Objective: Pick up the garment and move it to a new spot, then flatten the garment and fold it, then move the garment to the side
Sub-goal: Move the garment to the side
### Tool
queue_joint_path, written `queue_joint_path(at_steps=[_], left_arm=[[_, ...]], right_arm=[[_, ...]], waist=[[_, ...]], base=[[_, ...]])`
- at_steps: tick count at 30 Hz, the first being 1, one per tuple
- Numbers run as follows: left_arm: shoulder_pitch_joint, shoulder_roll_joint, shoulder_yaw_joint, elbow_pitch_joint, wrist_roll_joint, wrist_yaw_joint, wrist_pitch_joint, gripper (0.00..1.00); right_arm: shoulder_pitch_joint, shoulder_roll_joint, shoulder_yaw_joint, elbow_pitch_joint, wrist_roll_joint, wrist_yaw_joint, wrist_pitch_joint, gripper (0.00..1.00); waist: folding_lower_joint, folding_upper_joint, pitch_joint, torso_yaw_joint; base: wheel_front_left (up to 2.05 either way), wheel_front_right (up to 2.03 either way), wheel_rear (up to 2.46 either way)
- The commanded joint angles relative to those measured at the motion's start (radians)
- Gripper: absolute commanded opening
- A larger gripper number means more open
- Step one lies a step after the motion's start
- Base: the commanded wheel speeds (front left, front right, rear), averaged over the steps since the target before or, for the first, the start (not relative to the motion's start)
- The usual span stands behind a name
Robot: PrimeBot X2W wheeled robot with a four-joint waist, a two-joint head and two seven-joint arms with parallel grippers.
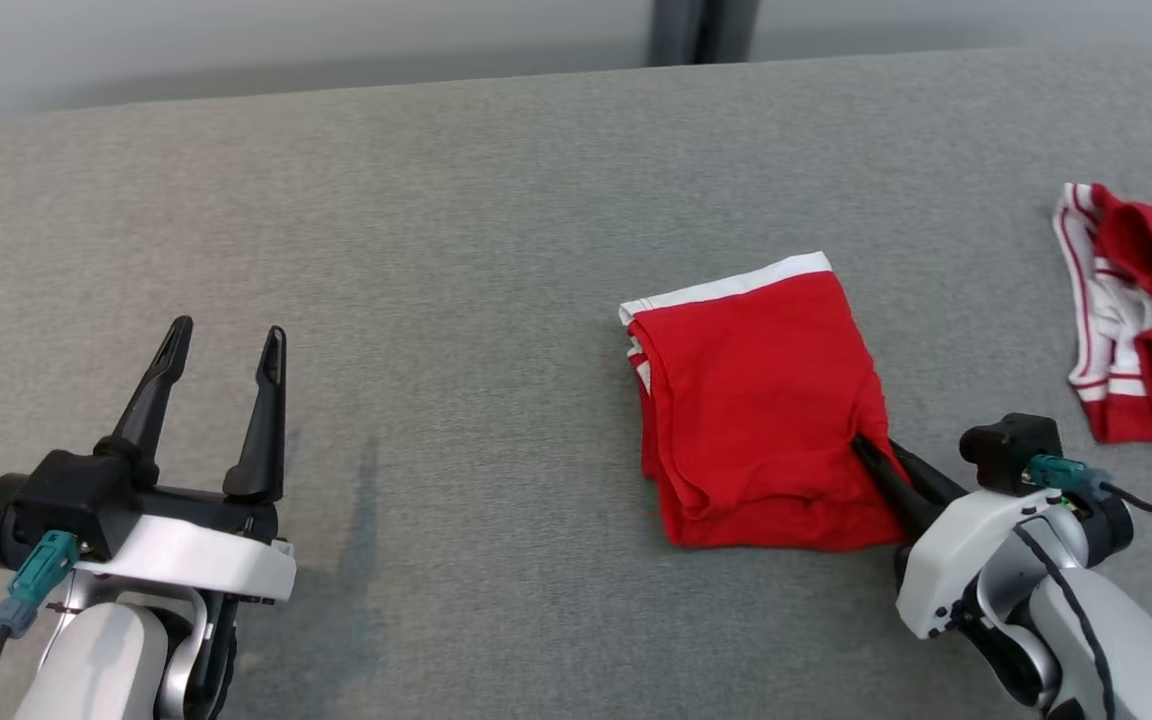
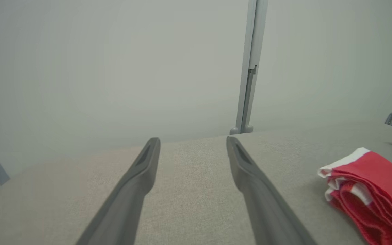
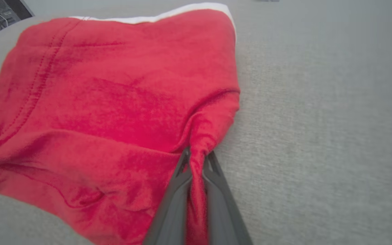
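I can't read any writing, brand or number on my feeds. The white band (image 1: 736, 283) on the red garment (image 1: 756, 400) shows no lettering I can make out.

Folded red garment (image 1: 756, 410) lies on grey table (image 1: 496, 200). Right gripper (image 1: 861, 440) pinches its near right edge. Left gripper (image 1: 228, 332) spread wide, well apart at left. Second red-white cloth (image 1: 1136, 320) far right.

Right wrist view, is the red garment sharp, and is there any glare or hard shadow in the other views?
Right wrist view: garment soft, slightly blurred, right claw too; head view: even light, faint shadow beside the left claw, no glare; left wrist view: hazy, washed-out wall.
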Motion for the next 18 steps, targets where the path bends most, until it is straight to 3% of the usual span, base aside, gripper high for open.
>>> queue_joint_path(at_steps=[1, 11, 18], left_arm=[[-0.019, 0.01, 0.002, -0.012, 0.005, 0.001, 0.006, 1.0], [-0.066, 0.044, -0.009, -0.072, 0.021, -0.002, 0.054, 1.0], [-0.108, 0.075, -0.021, -0.107, 0.034, -0.011, 0.09, 1.0]], right_arm=[[0.006, -0.022, -0.007, -0.012, 0.002, -0.001, -0.007, 0.0], [-0.068, -0.084, -0.001, -0.056, -0.004, -0.001, -0.011, 0.0], [-0.26, -0.177, 0.065, -0.069, 0.006, -0.001, -0.028, 0.0]], waist=[[0.0, 0.0, 0.028, -0.09], [0.0, 0.0, 0.106, -0.24], [0.0, 0.0, 0.179, -0.313]], base=[[0.0, 0.0, 0.0], [0.0, 0.0, 0.0], [0.0, 0.0, 0.0]])
